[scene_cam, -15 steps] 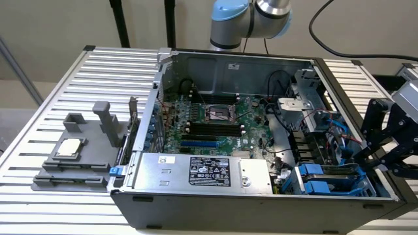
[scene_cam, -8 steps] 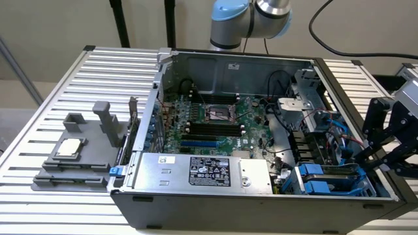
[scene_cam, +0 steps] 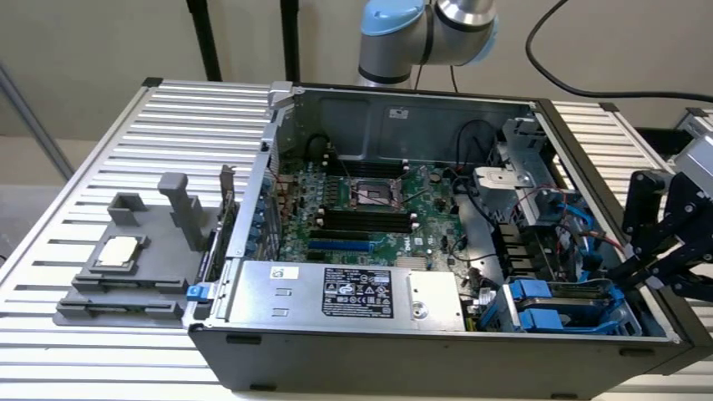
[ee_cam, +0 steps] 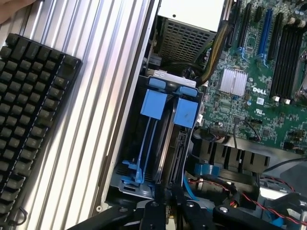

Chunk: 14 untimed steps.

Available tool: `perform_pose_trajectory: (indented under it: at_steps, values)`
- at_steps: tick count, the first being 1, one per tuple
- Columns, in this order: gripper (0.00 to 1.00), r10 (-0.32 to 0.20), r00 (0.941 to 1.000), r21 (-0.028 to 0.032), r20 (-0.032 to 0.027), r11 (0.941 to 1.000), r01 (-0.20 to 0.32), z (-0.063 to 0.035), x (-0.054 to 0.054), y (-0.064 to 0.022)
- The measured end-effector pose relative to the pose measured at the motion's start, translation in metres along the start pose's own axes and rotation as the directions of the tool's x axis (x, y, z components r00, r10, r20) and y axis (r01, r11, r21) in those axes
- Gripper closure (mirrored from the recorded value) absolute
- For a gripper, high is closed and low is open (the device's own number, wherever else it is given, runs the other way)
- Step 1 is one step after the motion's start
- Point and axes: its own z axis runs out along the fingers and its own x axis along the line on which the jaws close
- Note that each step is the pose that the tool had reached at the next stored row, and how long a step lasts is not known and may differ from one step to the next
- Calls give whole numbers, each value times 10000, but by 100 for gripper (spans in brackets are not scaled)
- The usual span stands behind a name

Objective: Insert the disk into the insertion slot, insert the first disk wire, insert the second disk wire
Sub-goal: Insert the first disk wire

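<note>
The tool, clenched nearly shut, sits at the insertion slot, where the disk looks seated. Step 1 seems done, and the wires call for fine alignment.

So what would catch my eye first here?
The open computer case lies on a ribbed metal table, with its green circuit board bared in the middle. Next come the bright blue plastic tabs in the case's corner at the exterior view's lower right. The robot's black claw hangs close beside them.
</note>
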Motion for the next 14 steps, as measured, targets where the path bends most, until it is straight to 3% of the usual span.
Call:
perform_pose_trajectory:
  at_steps: [7,11,14]
  values:
    - [83,-41,10000,-6,-16,10000,40,3,-4,12]
    - [83,-55,10000,2,-22,10000,55,10,-28,118]
    - [83,-60,10000,61,-34,10000,60,18,-45,205]
